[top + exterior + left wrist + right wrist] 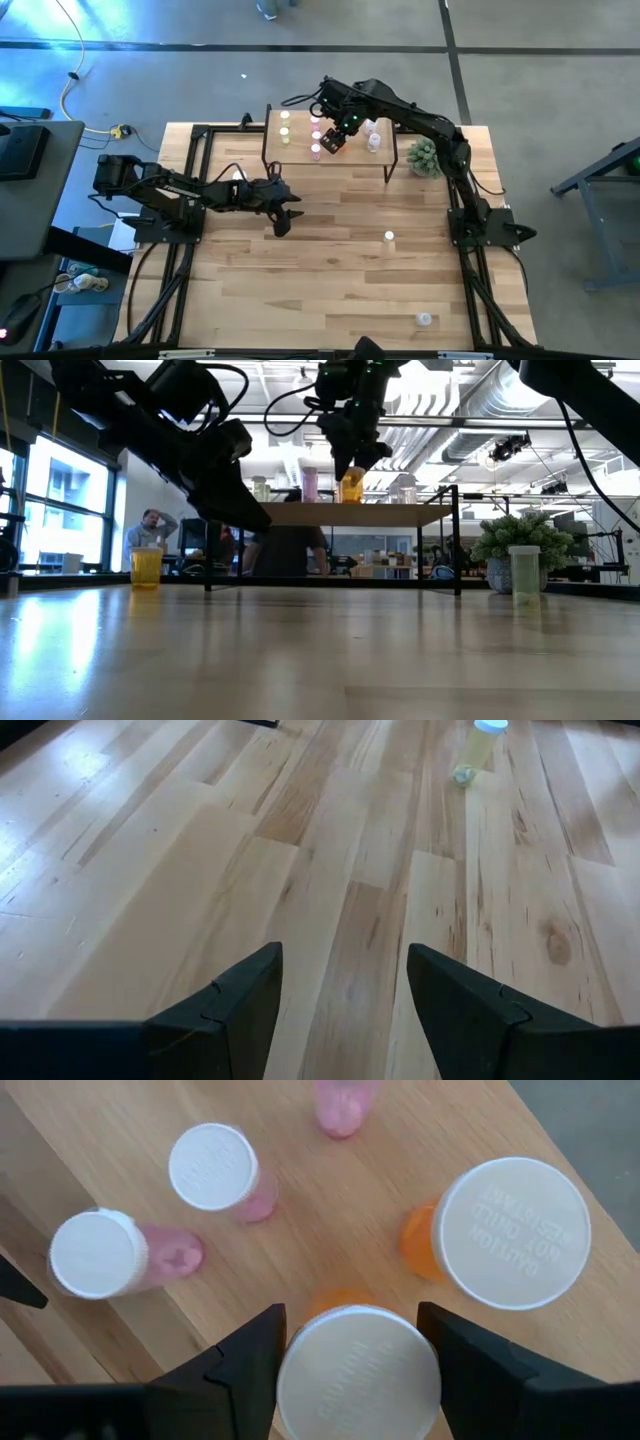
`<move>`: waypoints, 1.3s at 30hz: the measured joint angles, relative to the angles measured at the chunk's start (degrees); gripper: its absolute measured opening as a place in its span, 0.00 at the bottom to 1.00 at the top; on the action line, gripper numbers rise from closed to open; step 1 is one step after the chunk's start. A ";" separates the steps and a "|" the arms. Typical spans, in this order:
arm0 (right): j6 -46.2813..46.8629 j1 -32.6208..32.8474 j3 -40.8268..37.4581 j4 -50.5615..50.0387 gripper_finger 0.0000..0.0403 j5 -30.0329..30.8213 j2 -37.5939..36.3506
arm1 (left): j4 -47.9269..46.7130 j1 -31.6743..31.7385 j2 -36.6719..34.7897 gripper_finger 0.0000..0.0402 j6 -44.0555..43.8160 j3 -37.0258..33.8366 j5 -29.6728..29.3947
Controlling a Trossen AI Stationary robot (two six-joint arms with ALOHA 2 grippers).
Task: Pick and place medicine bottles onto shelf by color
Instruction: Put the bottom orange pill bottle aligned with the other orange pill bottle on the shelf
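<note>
The shelf (352, 162) stands at the table's far side, a light-wood board on black legs (400, 513). On it stand yellowish bottles (285, 126), pink bottles (213, 1168) and pale ones (374, 140). My right gripper (335, 140) is over the shelf's middle, shut on an orange bottle with a wide white cap (358, 1372). A second wide orange bottle (510, 1230) stands close beside it. My left gripper (283, 215) is open and empty above the table's middle left (345, 1010). My right gripper has the orange bottle's white cap (300, 1370) between its two fingers, which come from above, pointing down. The bottle is upright, and in the low view its base (352, 498) appears to be on the shelf board.
Loose bottles stand on the table: a pale one (389, 237) at mid right, another (424, 319) near the front right, an orange one (146, 565) toward the left. A small green plant (424, 158) stands right of the shelf. People show in the room behind.
</note>
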 joint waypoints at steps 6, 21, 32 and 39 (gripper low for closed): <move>-0.82 0.00 0.00 0.02 0.53 -1.00 0.05 | -0.45 0.01 0.00 0.51 0.00 0.00 0.00; -0.68 0.39 0.00 0.13 0.53 -0.39 0.10 | -0.41 0.00 0.00 0.51 0.00 0.00 0.00; -0.72 0.39 0.07 0.41 0.53 -0.39 0.11 | -0.39 0.01 0.00 0.51 0.00 0.00 0.00; -1.47 0.50 -0.33 -0.20 0.53 0.44 0.22 | -0.37 0.00 0.00 0.51 0.00 0.00 0.00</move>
